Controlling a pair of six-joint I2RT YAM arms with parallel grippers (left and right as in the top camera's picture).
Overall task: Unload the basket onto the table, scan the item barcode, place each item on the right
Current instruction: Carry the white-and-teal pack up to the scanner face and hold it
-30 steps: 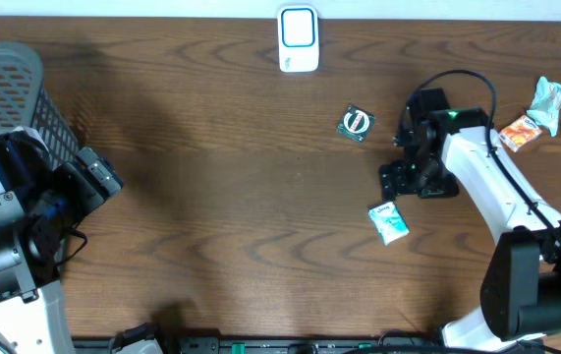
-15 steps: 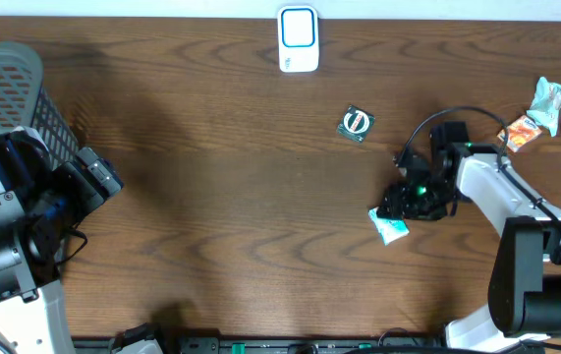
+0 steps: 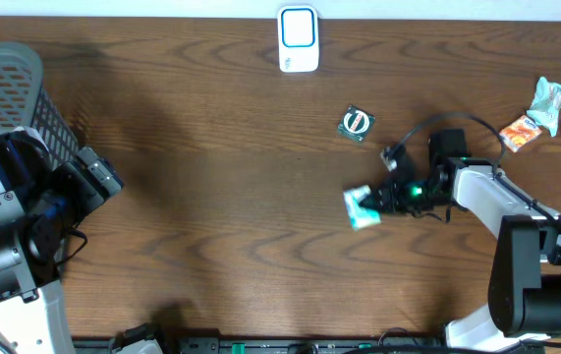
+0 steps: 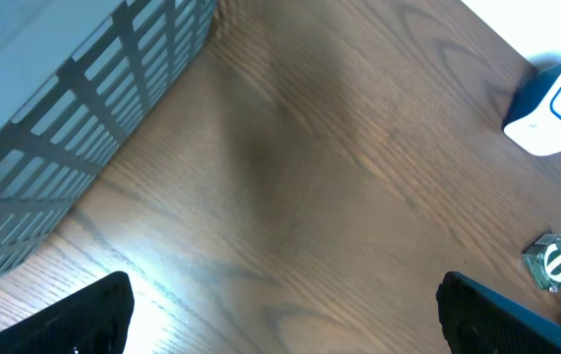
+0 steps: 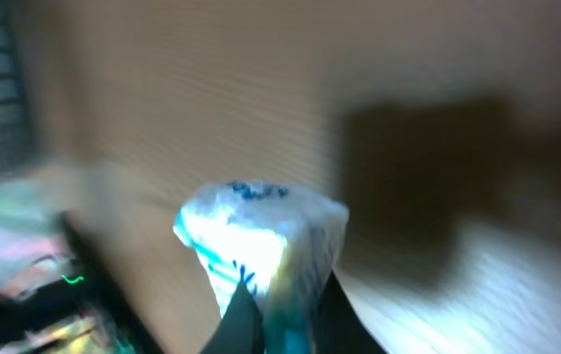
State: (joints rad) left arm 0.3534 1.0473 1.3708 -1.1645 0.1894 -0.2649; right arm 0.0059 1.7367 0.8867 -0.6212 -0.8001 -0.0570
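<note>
Packet (image 3: pixel 361 207): small, white with teal print, crinkly plastic. It sits about 4 o'clock from table centre, pinched at its 3 o'clock end by the right gripper (image 3: pixel 386 201), which is closed on it. The free end points to 9 o'clock. The right wrist view is blurred and shows the packet (image 5: pixel 260 246) sticking out past the fingertips; table contact unclear.

Scanner (image 3: pixel 299 39): white box with a blue face, upright at the table's 12 o'clock edge, 11 o'clock from the packet, well apart.

Mock checkout bench — barcode scanner (image 3: pixel 298 39), grey basket (image 3: pixel 5 71), snack packets (image 3: pixel 547 98) on wood table (image 3: pixel 211 197).
</note>
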